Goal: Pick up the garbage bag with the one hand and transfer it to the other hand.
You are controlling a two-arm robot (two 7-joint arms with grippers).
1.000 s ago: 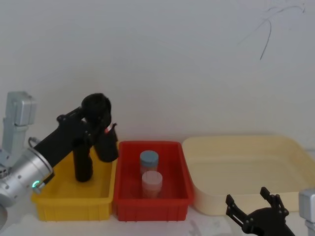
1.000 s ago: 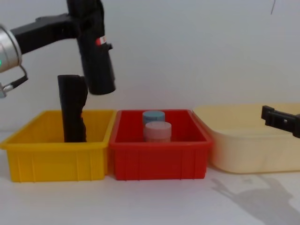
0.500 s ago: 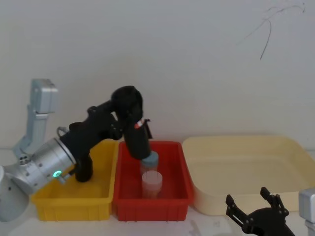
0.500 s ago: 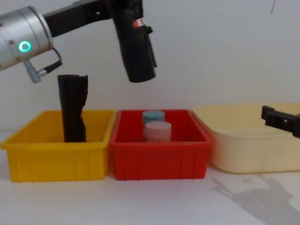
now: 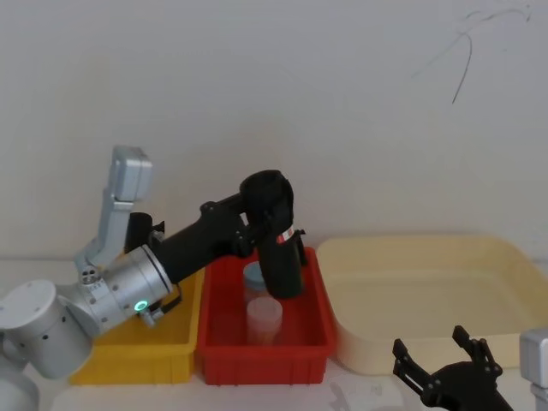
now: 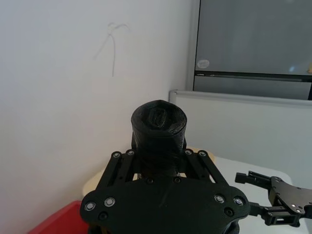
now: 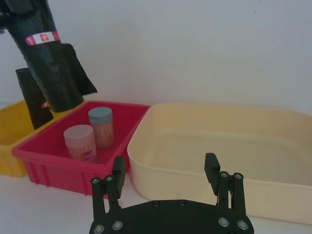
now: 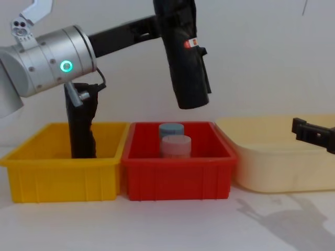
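- The garbage bag, a black crinkled roll with a small red-and-white label on its side, hangs in the air, tilted. Its lower end is above the red bin and clear of it.
- The left gripper, on the arm with the green ring light, has its fingers clamped around the upper part of the bag, just above the label.
- In the red bin stand two jars, apart from the bag: a blue-lidded one behind a pink one.
- The yellow bin sits just left of the red one, with another black roll standing upright in it.
- A cream tub sits just right of the red bin, all three on the white worktop.
- The right gripper hovers low in front of the cream tub, its fingers spread apart and gripping nothing, well apart from the bag.
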